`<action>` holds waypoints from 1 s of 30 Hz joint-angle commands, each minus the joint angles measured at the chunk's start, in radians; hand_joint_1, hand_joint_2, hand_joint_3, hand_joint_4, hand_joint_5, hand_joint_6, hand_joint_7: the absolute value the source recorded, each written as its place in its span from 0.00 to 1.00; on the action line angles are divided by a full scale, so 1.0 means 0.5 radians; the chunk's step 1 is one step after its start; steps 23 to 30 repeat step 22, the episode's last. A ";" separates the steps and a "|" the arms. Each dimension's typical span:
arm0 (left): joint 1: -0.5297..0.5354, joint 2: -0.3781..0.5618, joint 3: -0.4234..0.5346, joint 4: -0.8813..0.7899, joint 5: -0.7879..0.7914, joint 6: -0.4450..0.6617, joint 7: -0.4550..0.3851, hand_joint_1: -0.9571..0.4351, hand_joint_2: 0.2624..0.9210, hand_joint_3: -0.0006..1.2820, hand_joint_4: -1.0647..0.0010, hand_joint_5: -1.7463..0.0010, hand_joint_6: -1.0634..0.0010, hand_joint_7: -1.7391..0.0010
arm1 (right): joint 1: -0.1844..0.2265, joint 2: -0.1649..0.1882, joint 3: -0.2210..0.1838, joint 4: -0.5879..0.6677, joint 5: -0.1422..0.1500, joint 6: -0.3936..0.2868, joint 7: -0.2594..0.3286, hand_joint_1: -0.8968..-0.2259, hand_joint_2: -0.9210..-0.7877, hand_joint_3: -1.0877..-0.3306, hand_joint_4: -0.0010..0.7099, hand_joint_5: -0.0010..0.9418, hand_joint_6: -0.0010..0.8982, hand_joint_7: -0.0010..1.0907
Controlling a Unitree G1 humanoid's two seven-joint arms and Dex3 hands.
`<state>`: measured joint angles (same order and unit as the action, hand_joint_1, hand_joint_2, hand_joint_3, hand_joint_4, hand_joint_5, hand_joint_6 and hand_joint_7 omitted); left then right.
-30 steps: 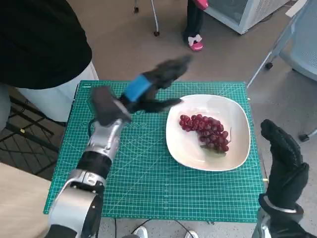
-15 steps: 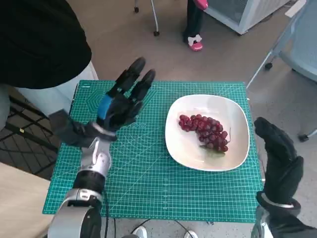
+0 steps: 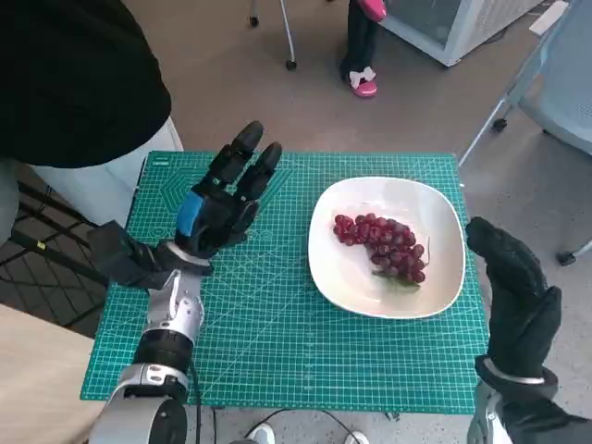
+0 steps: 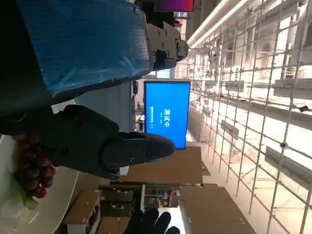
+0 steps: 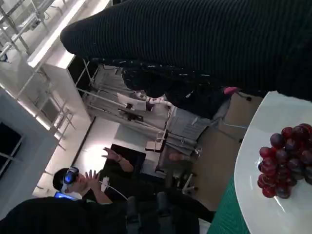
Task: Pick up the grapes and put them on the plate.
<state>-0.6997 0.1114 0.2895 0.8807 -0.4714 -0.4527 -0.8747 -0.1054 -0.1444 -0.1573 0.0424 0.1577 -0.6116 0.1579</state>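
Grapes (image 3: pixel 383 245): one red bunch, lay on the white plate (image 3: pixel 444 215) (on the green mat (image 3: pixel 277 342)). Left hand (image 3: pixel 218 205): raised beside plate, fingers spread, held nothing. Right hand (image 3: pixel 516 299): off mat's edge, empty, fingers loosely extended.

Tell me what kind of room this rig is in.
Probably a lab or demo space, not a home: a green cutting mat covers the small table, a wheeled office chair stands beside it, a blue wall screen shows, and a person wearing a headset stands nearby.
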 commanded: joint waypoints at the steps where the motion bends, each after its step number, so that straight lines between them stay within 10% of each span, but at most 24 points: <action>1: 0.083 0.013 -0.009 -0.113 0.007 0.035 -0.004 0.22 1.00 0.35 0.87 0.99 0.80 0.98 | 0.043 -0.011 -0.002 -0.014 0.042 0.044 0.032 0.41 0.00 0.32 0.64 0.00 0.23 0.17; 30: 0.367 0.018 -0.041 -0.464 0.020 0.045 0.018 0.21 1.00 0.34 0.83 0.99 0.75 0.98 | 0.088 -0.030 -0.010 -0.064 0.099 0.074 0.080 0.41 0.00 0.32 0.64 0.00 0.24 0.17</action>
